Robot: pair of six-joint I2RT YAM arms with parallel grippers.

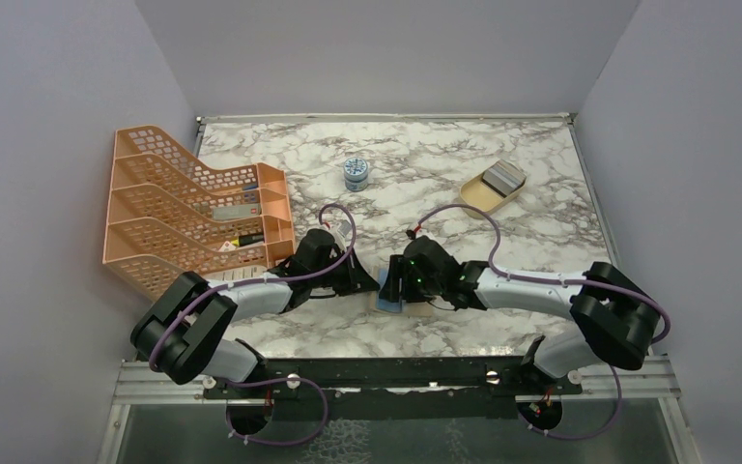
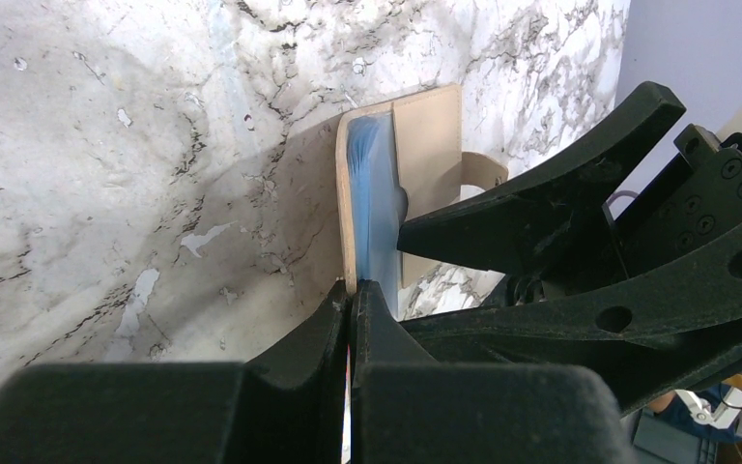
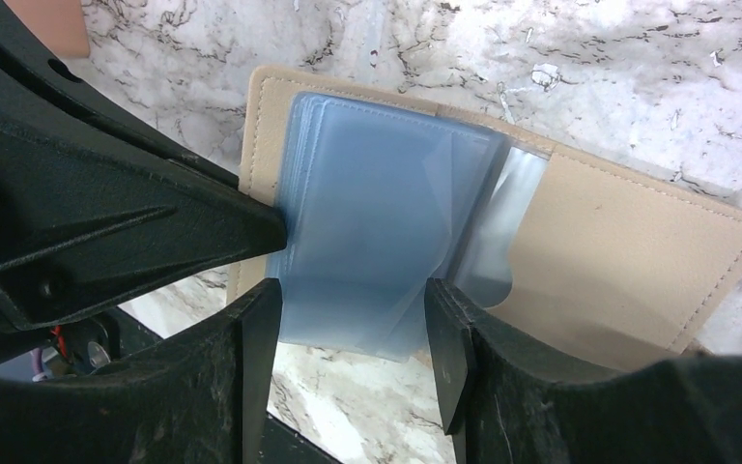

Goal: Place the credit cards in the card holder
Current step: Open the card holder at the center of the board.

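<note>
Right gripper: fingers apart, one on each side of the pale blue pockets. Cannot tell whether they grip the pockets or only flank them.

Left gripper: jaws together. In the right wrist view its tip touches the pockets' left edge. Cannot tell whether anything is pinched.

Card holder: lies open on the marble table, lower centre of the top view, between both wrists.

Credit cards: in a beige dish, upper right of the top view, well apart from the holder.

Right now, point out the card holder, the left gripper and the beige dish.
card holder [image 3: 628, 242]: right wrist view, tan inside cover.
left gripper [image 2: 351, 293]: left wrist view, between its shut fingertips.
beige dish [image 1: 476, 198]: top view, bare near end.
</note>
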